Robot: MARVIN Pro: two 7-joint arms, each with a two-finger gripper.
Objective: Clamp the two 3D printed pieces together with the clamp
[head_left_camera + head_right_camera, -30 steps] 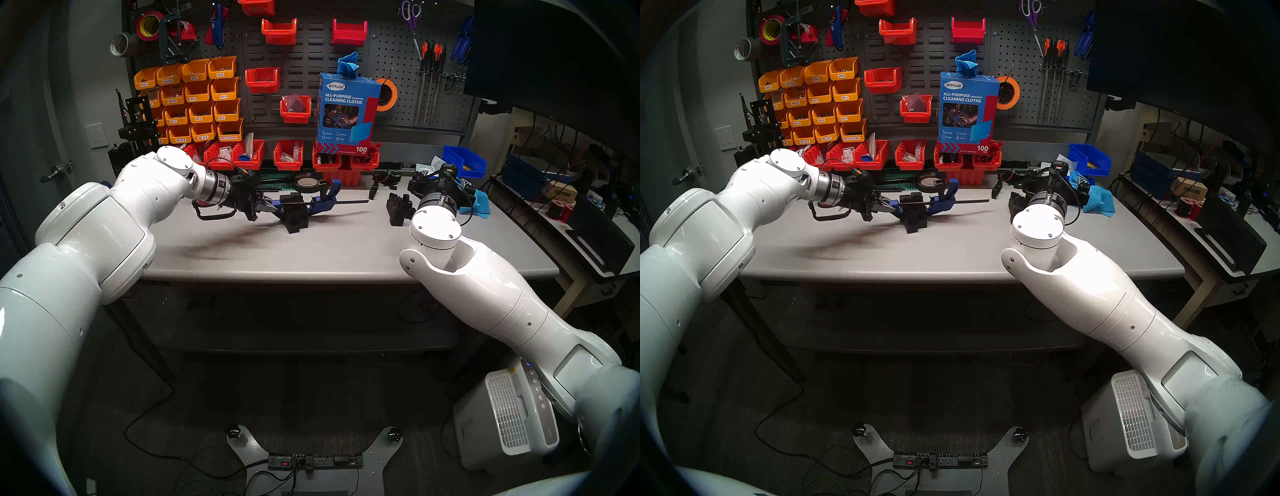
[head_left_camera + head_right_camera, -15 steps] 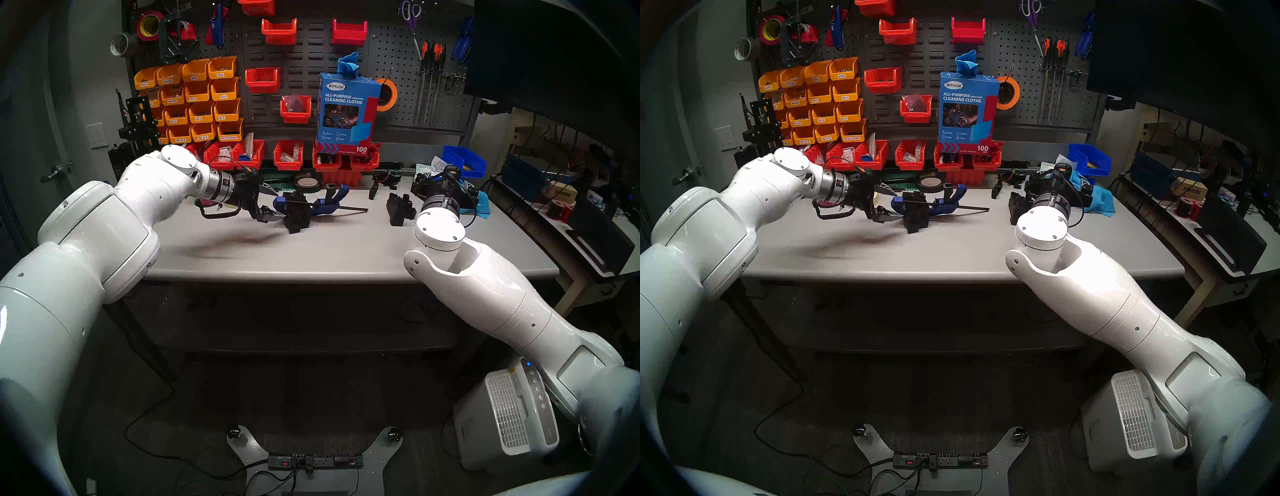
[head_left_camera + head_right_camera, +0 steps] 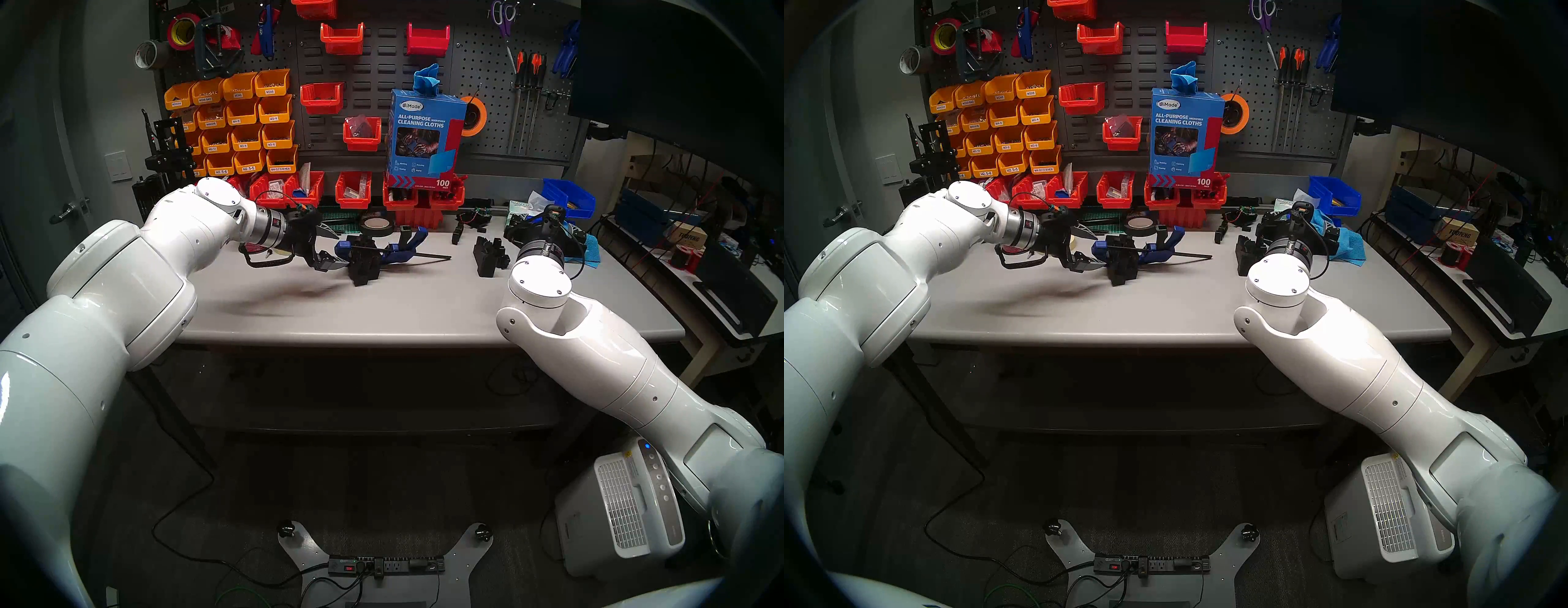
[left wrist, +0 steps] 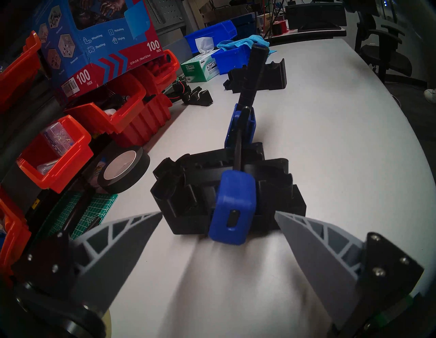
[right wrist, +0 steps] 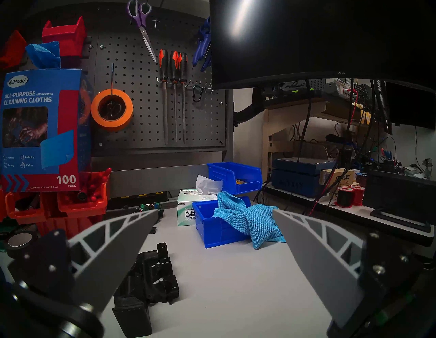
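Clamp (image 4: pixel 232 207) is lying on the grey table (image 3: pixel 403 305), its blue jaws closing on the two 3D printed pieces (image 4: pixel 188 200); in the left wrist view the near jaw is hiding where the pieces meet. From the head view, the pieces (image 3: pixel 364 265) are blending into one dark mass. At 9 o'clock of them, the left gripper (image 4: pixel 218 213) is hanging with fingers spread wide, touching nothing. At 3 o'clock, the right gripper (image 5: pixel 214 212) is largely hiding behind its own wrist in the head view; its wrist view is showing fingers wide apart, empty, over a bulkier black part (image 5: pixel 151 273).
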